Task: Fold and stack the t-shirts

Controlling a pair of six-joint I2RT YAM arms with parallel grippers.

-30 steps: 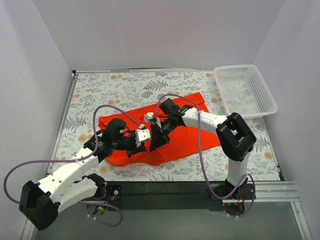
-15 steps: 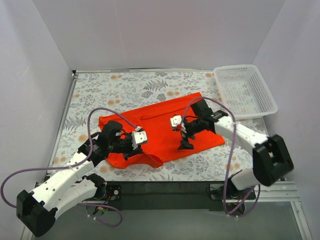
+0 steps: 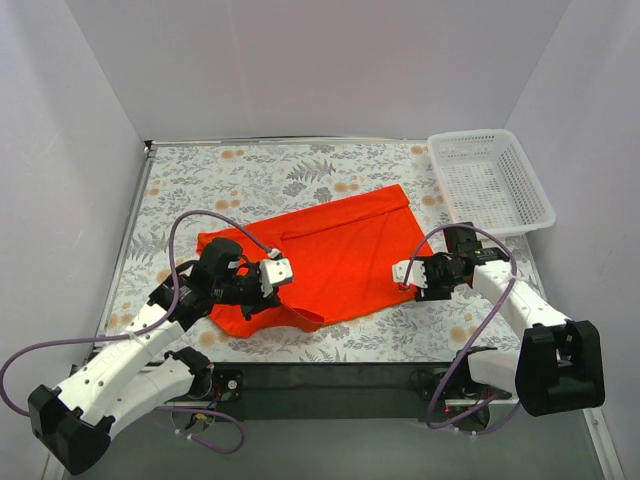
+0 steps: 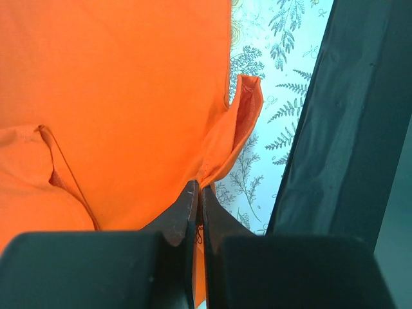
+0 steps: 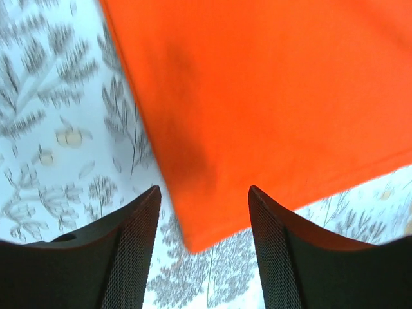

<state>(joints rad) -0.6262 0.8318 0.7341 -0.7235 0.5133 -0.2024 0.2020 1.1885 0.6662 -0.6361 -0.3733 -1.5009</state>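
Observation:
One orange-red t-shirt point(image 3: 330, 250) lies spread on the floral table. My left gripper point(image 3: 278, 298) is at its front left edge. In the left wrist view the left gripper point(image 4: 198, 193) is shut on a thin pinch of the t-shirt point(image 4: 116, 96), with a sleeve flap point(image 4: 243, 119) sticking out just beyond the tips. My right gripper point(image 3: 418, 288) is at the shirt's front right corner. In the right wrist view the right gripper point(image 5: 204, 191) is open, with the t-shirt point(image 5: 270, 96) corner lying between the fingers point(image 5: 132, 251), untouched.
A white mesh basket point(image 3: 468, 134) stands at the back right of the table, with nothing in it. The black front rail point(image 4: 347, 129) runs close beside the left gripper. White walls enclose the table on three sides.
My right arm has swung from the shirt's middle out to its front right corner. My left gripper has drawn back slightly to the left, still pinching the shirt.

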